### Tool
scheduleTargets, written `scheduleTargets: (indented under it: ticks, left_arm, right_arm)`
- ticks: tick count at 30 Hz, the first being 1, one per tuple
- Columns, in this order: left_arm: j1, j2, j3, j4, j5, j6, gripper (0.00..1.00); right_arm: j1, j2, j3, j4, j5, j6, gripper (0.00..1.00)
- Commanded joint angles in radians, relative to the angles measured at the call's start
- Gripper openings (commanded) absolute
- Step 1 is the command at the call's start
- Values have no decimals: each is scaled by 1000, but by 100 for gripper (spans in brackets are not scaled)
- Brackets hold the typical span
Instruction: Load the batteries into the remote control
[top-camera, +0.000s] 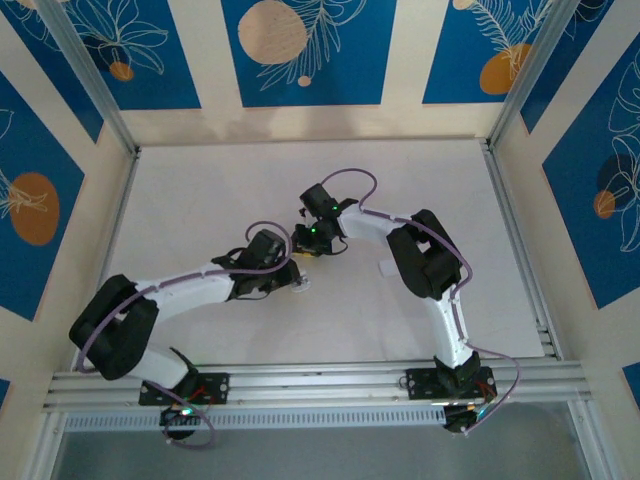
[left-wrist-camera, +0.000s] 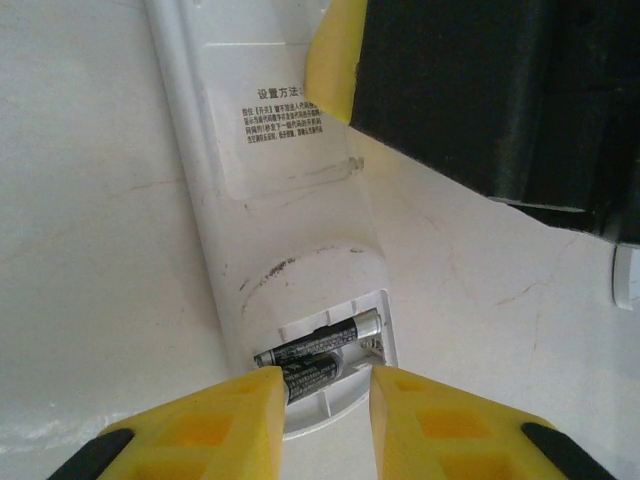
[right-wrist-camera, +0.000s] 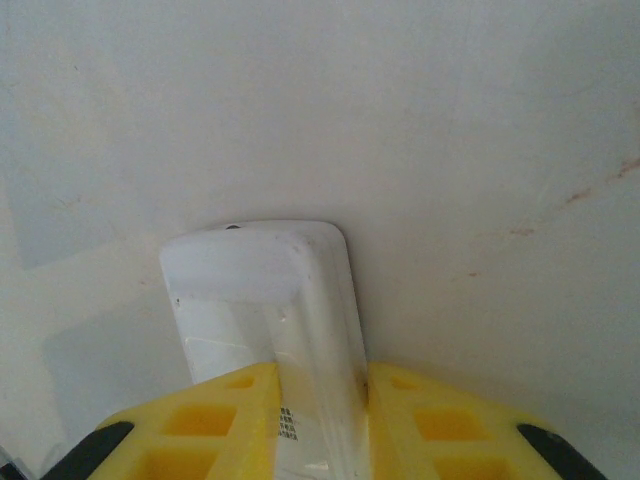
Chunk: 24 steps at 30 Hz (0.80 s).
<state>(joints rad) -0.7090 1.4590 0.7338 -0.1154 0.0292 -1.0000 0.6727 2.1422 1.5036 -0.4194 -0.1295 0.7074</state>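
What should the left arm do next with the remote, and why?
Probably ease the left gripper down to press the batteries flat. Both lie in the open compartment of the remote control, but the near one looks slightly skewed. The right gripper clamps the remote's other end, so it should hold steady.
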Motion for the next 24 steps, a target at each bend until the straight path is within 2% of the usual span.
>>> scheduleTargets:
  ticks: [1,6,13,20,24]
  left_arm:
    - [6,3,-15,-3,-14,-21,28]
    - [7,-20,-34,-22,-52,-17,29]
    - [8,-7,-50,17,-26,-34,29]
    - [7,13,-55,51,1,-54,23]
    - [7,16,-60,59,3,-63,23]
  right_arm:
    - [20,53,-34,-111,16,8,28]
    - [21,53,-32,-114,17,5,29]
    - [21,54,-32,-115,17,6,28]
    - [21,53,-31,-118,20,4,28]
    - [21,52,-32,-120,20,3,28]
